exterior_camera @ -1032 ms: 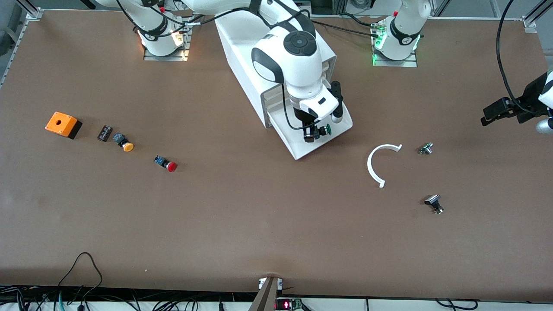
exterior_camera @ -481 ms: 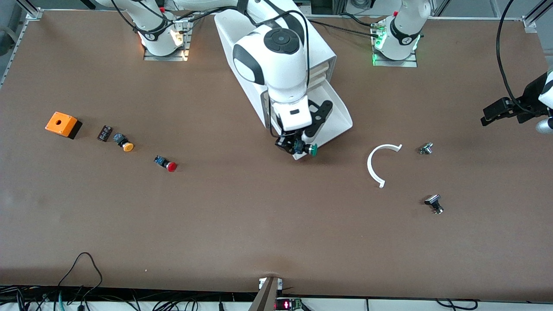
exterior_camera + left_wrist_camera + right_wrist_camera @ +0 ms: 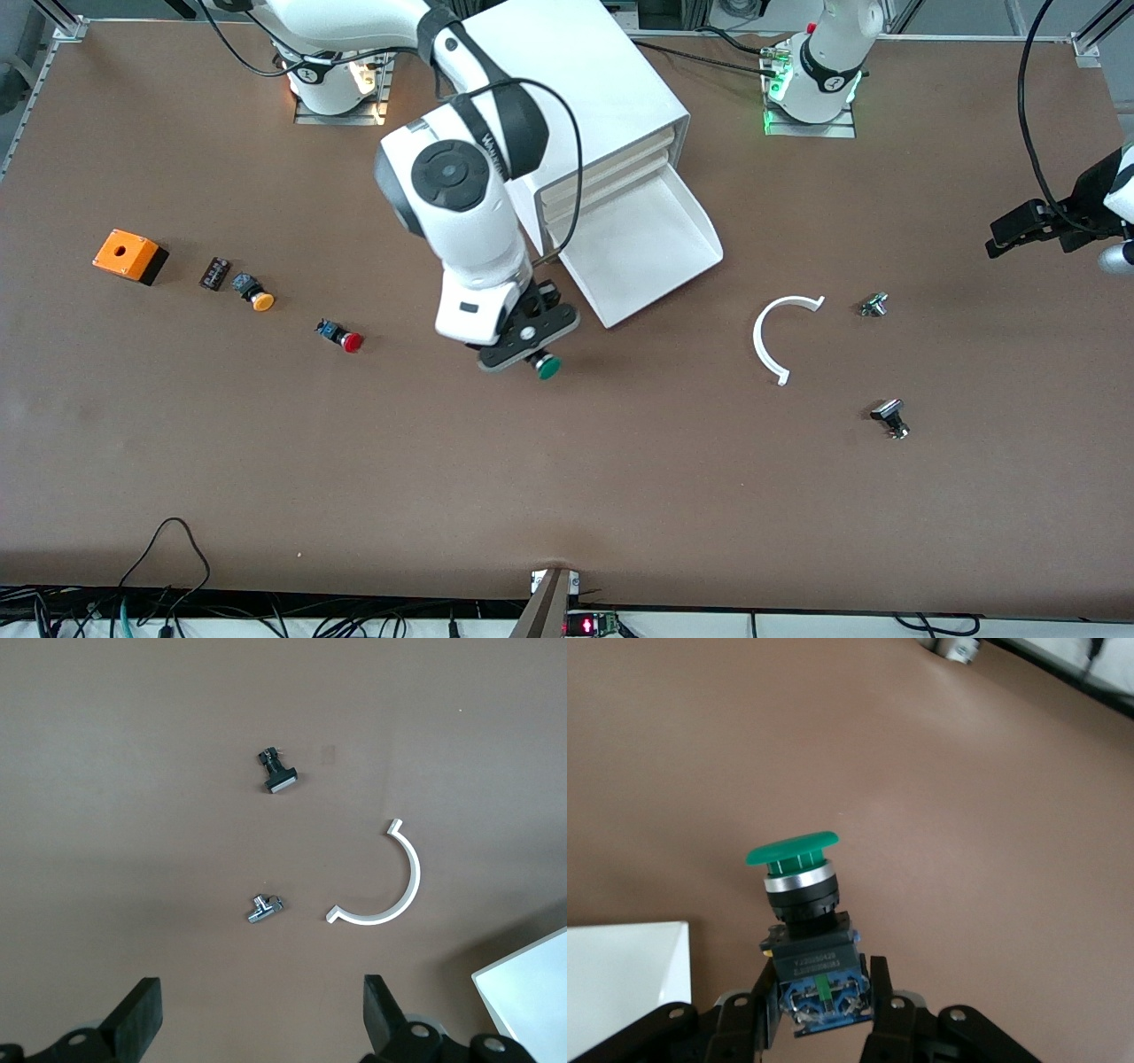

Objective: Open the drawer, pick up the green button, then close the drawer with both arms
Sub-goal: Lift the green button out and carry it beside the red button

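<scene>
Holding button (image 3: 547,364) over bare table (image 3: 567,478), right pincer (image 3: 530,347) (drawer (image 3: 647,252) open).

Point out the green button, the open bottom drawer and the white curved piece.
green button (image 3: 792,851), right wrist view, on its cap.
drawer (image 3: 642,237), front view, on its bare tray floor.
white curved piece (image 3: 758,340), front view, on the arc's middle.

The right pincer (image 3: 532,350), clamped on the green-capped push button (image 3: 547,365), hangs over bare brown worktop (image 3: 567,478), which lies open all the way down to the front camera's edge. Beside it the pulled-out shallow white drawer tray (image 3: 642,257) of the big white box cabinet (image 3: 576,80) juts across the worktop, its corner seemingly close to the pincer. The red-capped push button (image 3: 344,338) lies toward the right arm's end; the white curved plastic strip (image 3: 775,337) lies toward the left arm's end, where the left pincer (image 3: 1032,226) waits with its fingers spread.
</scene>
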### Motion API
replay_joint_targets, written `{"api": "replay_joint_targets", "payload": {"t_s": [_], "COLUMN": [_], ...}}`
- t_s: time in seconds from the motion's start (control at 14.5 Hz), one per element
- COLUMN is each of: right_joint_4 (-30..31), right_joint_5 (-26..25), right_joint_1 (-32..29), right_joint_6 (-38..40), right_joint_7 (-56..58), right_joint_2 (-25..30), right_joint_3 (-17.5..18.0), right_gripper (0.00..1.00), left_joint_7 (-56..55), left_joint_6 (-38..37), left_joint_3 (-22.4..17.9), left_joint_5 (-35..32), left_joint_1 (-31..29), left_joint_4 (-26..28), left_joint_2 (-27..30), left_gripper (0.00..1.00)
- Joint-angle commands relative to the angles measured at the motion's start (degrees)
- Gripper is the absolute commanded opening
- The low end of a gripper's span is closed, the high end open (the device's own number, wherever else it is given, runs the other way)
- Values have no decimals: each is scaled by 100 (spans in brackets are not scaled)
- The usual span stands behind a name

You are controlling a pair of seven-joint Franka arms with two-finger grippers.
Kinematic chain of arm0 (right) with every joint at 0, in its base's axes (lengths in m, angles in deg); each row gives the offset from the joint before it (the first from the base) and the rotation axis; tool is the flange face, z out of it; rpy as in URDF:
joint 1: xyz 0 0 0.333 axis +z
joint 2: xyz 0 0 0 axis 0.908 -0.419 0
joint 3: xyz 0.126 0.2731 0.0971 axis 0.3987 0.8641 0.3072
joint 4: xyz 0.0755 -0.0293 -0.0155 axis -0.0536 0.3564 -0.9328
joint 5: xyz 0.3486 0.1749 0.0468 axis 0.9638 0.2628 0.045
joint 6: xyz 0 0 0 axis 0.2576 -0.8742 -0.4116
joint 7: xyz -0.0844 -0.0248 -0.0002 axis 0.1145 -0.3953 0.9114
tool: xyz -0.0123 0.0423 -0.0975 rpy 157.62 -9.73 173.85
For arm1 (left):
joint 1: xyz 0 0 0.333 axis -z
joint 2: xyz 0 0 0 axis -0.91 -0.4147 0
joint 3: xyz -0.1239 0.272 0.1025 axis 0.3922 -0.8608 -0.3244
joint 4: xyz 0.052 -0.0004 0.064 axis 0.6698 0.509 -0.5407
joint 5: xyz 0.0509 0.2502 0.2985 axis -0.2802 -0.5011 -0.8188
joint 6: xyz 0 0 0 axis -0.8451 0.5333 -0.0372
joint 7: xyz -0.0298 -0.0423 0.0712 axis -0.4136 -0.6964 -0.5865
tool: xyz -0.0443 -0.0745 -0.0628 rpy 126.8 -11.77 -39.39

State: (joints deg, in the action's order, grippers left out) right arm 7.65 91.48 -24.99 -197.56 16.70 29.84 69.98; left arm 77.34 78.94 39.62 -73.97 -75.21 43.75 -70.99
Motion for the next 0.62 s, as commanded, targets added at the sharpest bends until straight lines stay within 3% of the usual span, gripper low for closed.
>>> {"api": "replay_joint_targets", "payload": {"t_s": [0.0,0.14,0.55], "right_joint_4": [300,450,687], "right_joint_5": [70,96,53], "right_joint_1": [-60,-60,-262], "right_joint_6": [-3,15,463], "right_joint_7": [-908,-1610,-1561], "right_joint_2": [87,87,113], "right_joint_3": [51,51,42], "right_gripper": [31,31,31], "left_joint_7": [-53,-44,-44], "left_joint_6": [-152,-160,-178], "left_joint_3": [26,34,34], "left_joint_5": [-115,-115,-45], "left_joint_1": [-14,-14,-14], "left_joint_4": [-183,-183,-200], "left_joint_2": [-87,-87,-87], "left_gripper": [100,100,100]}}
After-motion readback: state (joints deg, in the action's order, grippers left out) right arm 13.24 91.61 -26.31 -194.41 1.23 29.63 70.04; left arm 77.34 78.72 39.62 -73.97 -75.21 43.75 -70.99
